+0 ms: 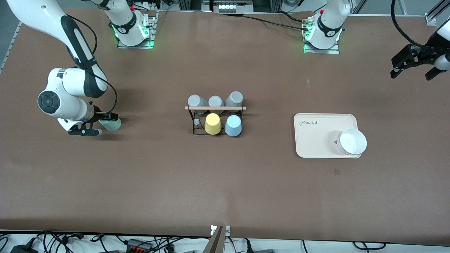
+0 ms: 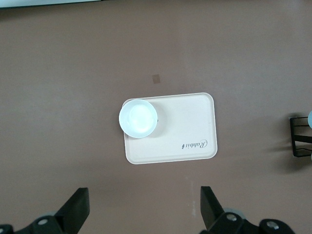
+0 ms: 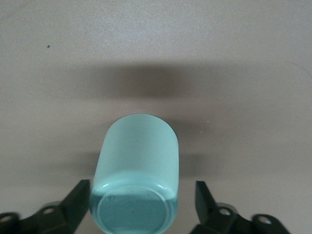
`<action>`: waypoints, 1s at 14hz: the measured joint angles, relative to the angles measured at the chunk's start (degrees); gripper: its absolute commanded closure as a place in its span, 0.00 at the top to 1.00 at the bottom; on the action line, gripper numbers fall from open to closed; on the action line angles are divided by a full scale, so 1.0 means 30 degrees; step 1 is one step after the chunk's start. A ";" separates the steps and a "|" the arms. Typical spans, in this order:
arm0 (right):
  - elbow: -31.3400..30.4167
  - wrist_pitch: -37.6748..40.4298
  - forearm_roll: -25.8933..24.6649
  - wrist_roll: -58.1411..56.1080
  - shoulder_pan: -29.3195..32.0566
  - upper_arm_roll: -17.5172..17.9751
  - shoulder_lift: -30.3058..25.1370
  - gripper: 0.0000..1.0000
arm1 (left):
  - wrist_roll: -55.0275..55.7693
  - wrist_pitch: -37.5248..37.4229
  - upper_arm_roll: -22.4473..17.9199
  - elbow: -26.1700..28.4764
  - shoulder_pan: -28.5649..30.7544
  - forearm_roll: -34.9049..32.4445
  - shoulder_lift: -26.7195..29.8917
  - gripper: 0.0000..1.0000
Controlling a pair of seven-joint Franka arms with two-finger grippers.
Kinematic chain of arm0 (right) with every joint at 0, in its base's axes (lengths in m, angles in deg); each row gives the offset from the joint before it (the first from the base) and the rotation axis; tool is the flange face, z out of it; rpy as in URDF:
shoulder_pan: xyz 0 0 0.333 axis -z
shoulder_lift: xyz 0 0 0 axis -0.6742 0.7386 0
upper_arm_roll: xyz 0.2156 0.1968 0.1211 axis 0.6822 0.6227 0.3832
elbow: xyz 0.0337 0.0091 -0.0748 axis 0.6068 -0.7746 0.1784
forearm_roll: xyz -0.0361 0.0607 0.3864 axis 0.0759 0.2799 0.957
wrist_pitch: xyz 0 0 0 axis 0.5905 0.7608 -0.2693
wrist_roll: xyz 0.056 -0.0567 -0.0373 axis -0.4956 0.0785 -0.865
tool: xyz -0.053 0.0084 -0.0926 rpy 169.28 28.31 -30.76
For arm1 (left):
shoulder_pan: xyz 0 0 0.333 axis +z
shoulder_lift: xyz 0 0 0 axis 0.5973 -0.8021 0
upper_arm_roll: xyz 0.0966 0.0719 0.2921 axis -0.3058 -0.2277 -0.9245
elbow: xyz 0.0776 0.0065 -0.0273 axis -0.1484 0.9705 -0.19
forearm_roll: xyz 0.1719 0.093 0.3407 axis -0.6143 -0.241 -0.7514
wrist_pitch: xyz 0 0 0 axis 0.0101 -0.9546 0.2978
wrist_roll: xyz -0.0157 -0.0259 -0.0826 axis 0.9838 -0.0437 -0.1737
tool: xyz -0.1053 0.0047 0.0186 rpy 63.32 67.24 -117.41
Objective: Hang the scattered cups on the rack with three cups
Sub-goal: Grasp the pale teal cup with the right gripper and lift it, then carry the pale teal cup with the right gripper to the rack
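**Right pincer around the sage green cup, left arm waiting wide**

The rack (image 1: pixel 215 117) stands mid-surface (image 1: pixel 225 189), a black wire frame with a light wooden rod (image 1: pixel 215 108) across its top. Three grey cups (image 1: pixel 214 101) sit on the row of the rack farther from the front camera. On the nearer row, a yellow cup (image 1: pixel 212 123) and the light blue cup (image 1: pixel 233 125) hang side by side, upside down, the blue one toward the left arm's end of the rack.

The sage green cup (image 1: pixel 111 124) stands well apart from the rack, toward the right arm's end of the surface. The right arm bends down from its base with its wrist turned sideways, low over the surface. The right pincer (image 1: pixel 102 123) straddles the cup; in the right wrist view the cup (image 3: pixel 137 173) stands upside down with a finger (image 3: pixel 78 202) just beside each flank and a sliver of gap still showing, so the pincer is spread and not clamped.

The left arm waits at the edge of the surface, far from the rack at the left arm's end. The left pincer (image 1: pixel 415 66) hangs high with its fingers (image 2: pixel 78 207) spread apart and nothing between them. It looks down on a cream tray (image 2: pixel 187 126) holding a white bowl (image 2: pixel 139 118) near the tray's corner; the tray (image 1: pixel 316 135) lies between the rack and the left arm's end.
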 measured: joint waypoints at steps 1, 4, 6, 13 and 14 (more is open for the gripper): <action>0.0002 -0.0011 -0.0001 0.0000 -0.0001 0.0020 -0.0006 0.49 | 0.0002 0.0000 0.0000 0.0000 0.0000 0.0000 0.0000 1.00; 0.0057 -0.0043 -0.0006 -0.0003 -0.0009 0.0060 -0.0130 0.32 | 0.0017 0.0082 -0.0007 -0.0003 0.0011 0.0000 0.0001 1.00; 0.0368 -0.0179 -0.0021 -0.0049 -0.0021 0.0218 -0.0223 0.30 | 0.0021 0.0222 -0.0007 -0.0003 0.0017 0.0000 0.0001 1.00; 0.8069 0.6463 -0.0028 -0.0044 -0.0186 0.3464 -0.0248 0.28 | 0.0030 0.0238 -0.0010 -0.0002 0.0040 0.0000 0.0001 1.00; 0.9507 0.7628 -0.0026 -0.0043 -0.0314 0.3819 0.0018 0.28 | 0.0031 0.0238 -0.0011 -0.0001 0.0049 0.0000 0.0001 1.00</action>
